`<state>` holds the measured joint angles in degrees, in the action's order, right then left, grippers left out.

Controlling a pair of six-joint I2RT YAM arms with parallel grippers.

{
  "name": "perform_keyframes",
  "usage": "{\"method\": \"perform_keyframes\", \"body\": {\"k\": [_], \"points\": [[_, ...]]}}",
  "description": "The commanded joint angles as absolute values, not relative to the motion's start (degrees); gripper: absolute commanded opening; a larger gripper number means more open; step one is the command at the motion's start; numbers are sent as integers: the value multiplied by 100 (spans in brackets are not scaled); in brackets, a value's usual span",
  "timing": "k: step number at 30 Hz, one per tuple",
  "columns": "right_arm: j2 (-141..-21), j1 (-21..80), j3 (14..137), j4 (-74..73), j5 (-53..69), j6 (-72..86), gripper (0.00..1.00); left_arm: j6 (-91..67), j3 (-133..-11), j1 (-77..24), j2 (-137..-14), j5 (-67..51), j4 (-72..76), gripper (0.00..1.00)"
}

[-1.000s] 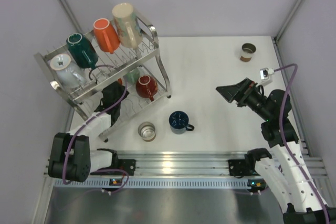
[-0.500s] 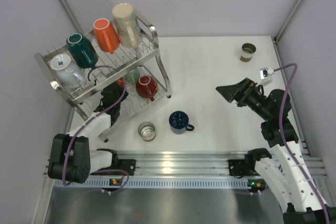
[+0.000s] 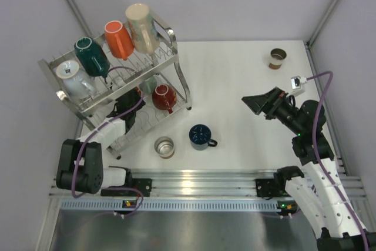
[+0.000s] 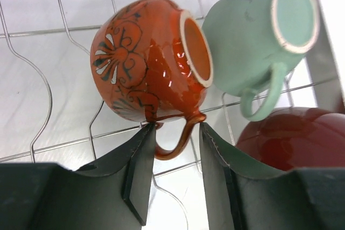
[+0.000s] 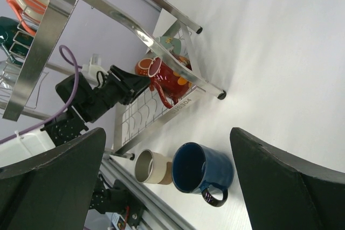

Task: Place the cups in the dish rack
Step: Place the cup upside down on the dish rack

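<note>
Our left hand (image 4: 178,127), released and parted astride its handle, leaves the orange flower-patterned ceramic mug (image 4: 143,63) just ahead resting on the steel wire dish rack (image 4: 64,145).

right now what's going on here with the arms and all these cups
The left gripper is inside the lower tier of the dish rack, its fingers apart on either side of the orange patterned cup's handle, not squeezing it. The right gripper hovers open and empty over the table. A navy mug, a beige cup and a small brown cup stand on the table, not yet loaded.
</note>
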<state>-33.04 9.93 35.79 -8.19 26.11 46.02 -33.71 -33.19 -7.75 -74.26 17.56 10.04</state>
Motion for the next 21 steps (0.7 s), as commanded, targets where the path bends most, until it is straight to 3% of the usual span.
{"method": "perform_keyframes", "body": {"k": [1, 8, 13, 16, 21], "points": [[-3270, 932, 3726, -492, 2549, 4491, 99, -3103, -3603, -738, -7681, 1828, 897, 43], [-3234, 932, 3771, -624, 2470, 4377, 100, -3129, -3814, -738, -7980, 1907, 519, 40], [-3234, 931, 3779, -624, 2461, 4377, 99, -3295, -3876, -738, -7989, 1863, 457, 18], [-3234, 932, 3779, -624, 2444, 4368, 99, -3463, -3876, -738, -7919, 1776, 457, 0], [-3226, 932, 3841, -694, 2435, 4324, 99, -3621, -3902, -738, -7866, 1679, 413, 0]]}}
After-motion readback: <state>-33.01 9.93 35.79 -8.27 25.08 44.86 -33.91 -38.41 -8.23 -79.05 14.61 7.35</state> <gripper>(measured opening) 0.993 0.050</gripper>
